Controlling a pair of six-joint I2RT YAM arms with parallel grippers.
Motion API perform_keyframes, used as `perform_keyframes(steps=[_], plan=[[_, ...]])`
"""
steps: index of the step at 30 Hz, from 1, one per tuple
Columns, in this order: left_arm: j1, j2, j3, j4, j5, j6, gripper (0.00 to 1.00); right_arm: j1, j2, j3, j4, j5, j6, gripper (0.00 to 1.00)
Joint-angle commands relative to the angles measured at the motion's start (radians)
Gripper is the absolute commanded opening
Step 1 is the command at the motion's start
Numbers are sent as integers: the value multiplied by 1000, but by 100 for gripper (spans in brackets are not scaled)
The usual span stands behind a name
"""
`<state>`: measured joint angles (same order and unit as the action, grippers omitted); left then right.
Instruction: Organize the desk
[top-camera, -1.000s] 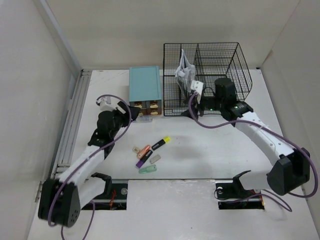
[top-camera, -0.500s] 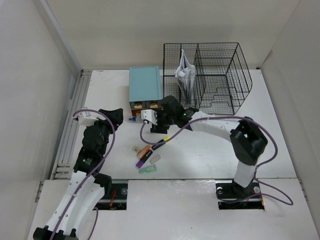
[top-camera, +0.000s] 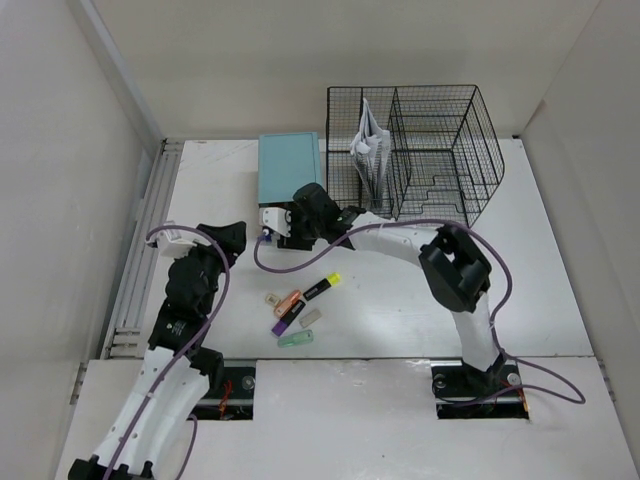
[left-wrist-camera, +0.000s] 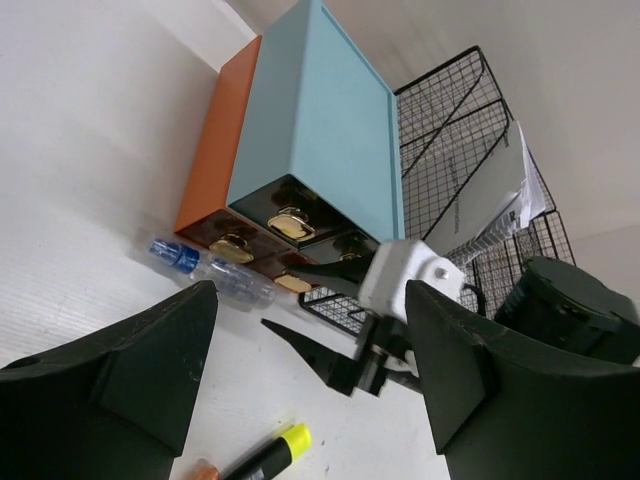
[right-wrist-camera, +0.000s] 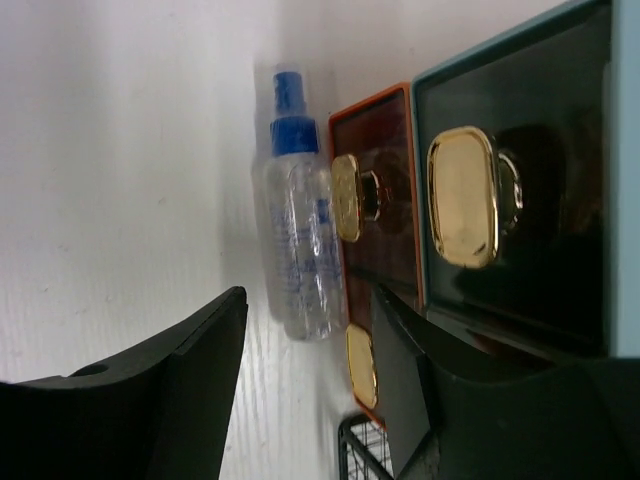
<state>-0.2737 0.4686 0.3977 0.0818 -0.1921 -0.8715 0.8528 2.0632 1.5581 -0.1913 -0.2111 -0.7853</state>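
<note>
Right pincer (right-wrist-camera: 308, 300) has swung from wire-mesh rack (top-camera: 430, 150) to clear plastic bottle (right-wrist-camera: 300, 270).

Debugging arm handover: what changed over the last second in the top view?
The right gripper swung left from the wire rack to the front of the drawer box. Its jaws are open toward the spray bottle, not gripping it. The left gripper pulled back from that spot, open and empty. Box, rack and markers stayed put.
</note>
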Motion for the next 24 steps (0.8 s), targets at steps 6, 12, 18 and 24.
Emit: perform_keyframes(steps=[6, 12, 18, 24], plan=[[-2, -111, 6, -74, -134, -102, 72, 15, 78, 115, -34, 16, 12, 58], [-2, -211, 6, -96, -175, -113, 72, 15, 124, 155, -34, 53, 21, 56], [-2, -223, 36, -116, -175, -113, 72, 25, 178, 189, -54, 104, 40, 56], [-2, -223, 36, -116, -165, -113, 72, 25, 209, 223, -76, 124, 49, 56]])
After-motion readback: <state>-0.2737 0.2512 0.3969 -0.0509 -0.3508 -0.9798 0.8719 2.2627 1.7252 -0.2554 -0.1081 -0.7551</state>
